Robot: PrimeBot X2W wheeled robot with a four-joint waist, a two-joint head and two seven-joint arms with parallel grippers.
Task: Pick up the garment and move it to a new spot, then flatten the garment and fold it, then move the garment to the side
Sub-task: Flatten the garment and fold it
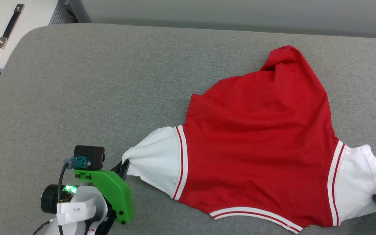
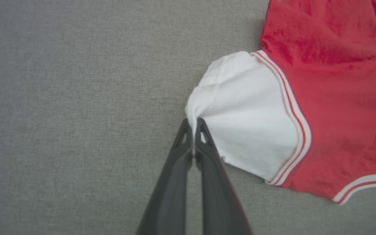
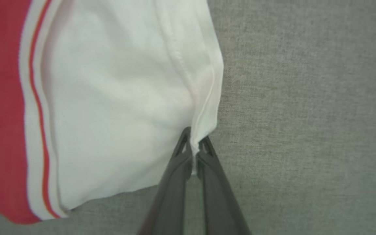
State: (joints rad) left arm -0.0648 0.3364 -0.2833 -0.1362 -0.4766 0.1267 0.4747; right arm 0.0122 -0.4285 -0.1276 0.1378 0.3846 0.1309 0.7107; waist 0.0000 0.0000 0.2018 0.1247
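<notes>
Down at the near left, the left hand [image 1: 125, 168] with its green bracket is shut tight on the tip of one white sleeve [image 1: 155, 160]. Its two dark fingers [image 2: 207, 147] press together with a bit of white cloth pinched between them. Over at the near right, the right hand [image 1: 375, 197] does the same with the other white sleeve [image 1: 354, 182]. Its fingers [image 3: 175, 169] are closed right on the sleeve's hem.

The garment [image 1: 256, 140] lies on the grey surface [image 1: 93, 81], more on the right half than the left. Its plain red side is up. A curved stripy band sits at the near edge, and the far end is bunched into a lumpy peak.

I think the hands hold one sleeve each so they can pull the garment wide, like two kids stretching a blanket. That would smooth the red part. The sleeve on the left looks pulled to a point, so that side seems tight. The folding is not yet done, and the lumpy far end needs flattening first. If the hands pull too hard, the small pinch of cloth might slip out.
</notes>
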